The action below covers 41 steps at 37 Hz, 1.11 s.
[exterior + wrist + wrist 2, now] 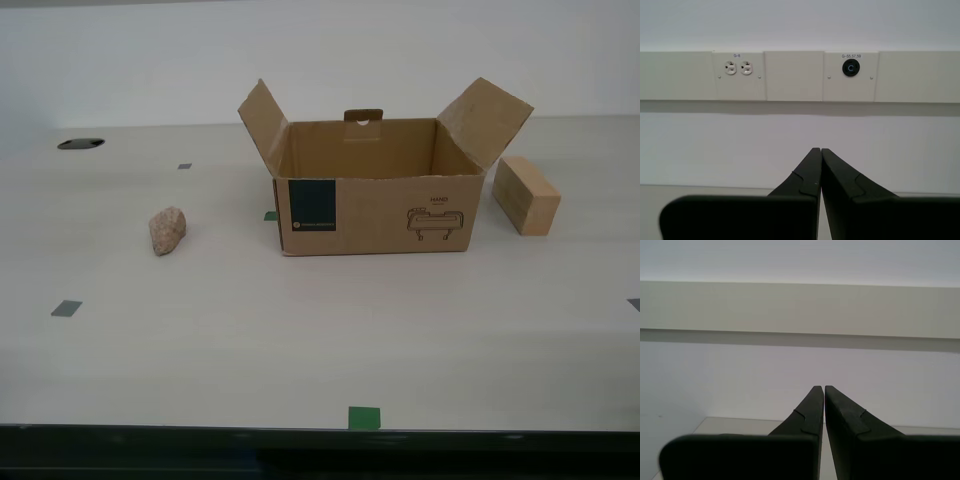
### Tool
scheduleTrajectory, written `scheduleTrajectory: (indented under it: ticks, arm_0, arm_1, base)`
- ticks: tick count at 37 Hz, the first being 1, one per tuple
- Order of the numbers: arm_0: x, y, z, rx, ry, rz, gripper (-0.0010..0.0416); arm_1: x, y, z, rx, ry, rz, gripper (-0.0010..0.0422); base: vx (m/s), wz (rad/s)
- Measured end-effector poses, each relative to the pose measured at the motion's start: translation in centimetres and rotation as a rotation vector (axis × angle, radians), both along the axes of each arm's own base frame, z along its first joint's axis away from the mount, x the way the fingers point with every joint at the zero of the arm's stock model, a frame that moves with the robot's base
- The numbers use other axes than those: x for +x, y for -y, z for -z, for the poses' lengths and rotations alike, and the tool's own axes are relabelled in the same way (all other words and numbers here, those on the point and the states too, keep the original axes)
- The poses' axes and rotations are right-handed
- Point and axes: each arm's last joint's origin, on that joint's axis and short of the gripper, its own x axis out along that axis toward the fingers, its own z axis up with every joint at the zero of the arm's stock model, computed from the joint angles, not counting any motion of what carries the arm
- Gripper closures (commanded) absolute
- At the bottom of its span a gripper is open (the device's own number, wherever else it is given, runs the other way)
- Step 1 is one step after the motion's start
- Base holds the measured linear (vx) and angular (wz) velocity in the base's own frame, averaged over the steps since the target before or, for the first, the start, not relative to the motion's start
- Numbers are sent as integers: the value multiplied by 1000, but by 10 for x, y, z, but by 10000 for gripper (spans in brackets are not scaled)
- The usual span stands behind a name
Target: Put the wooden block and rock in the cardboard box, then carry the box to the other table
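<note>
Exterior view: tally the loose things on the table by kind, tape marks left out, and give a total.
Cardboard box: 1, flaps open
Wooden block: 1, on the exterior view's right of the box
Rock: 1, on the exterior view's left of the box
Total: 3

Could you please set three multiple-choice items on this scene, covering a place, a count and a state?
1. In the exterior view, the rock lies:
A. inside the cardboard box
B. on the table, toward the view's left of the box
C. on the wooden block

2. Wooden blocks visible:
A. one
B. two
C. three

3. The box's flaps are:
A. taped shut
B. folded shut
C. open

Answers: 1 B, the rock sits apart from the box on the bare top. 2 A, a single block stands toward the view's right. 3 C, the flaps stand up.
</note>
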Motion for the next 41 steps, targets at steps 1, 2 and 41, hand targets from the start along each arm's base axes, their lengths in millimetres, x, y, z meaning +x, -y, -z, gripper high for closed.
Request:
scheduleTrajectory:
  ticks: [1,2,41]
  arm_0:
    - [0,0,0,0,0,0,406]
    - [0,0,0,0,0,0,406]
    - [0,0,0,0,0,1,407]
  arm_1:
    - [0,0,0,0,0,0,412]
    - [0,0,0,0,0,0,412]
    - [0,0,0,-22,0,2,412]
  base:
    - [0,0]
    - [0,0]
    - [0,0]
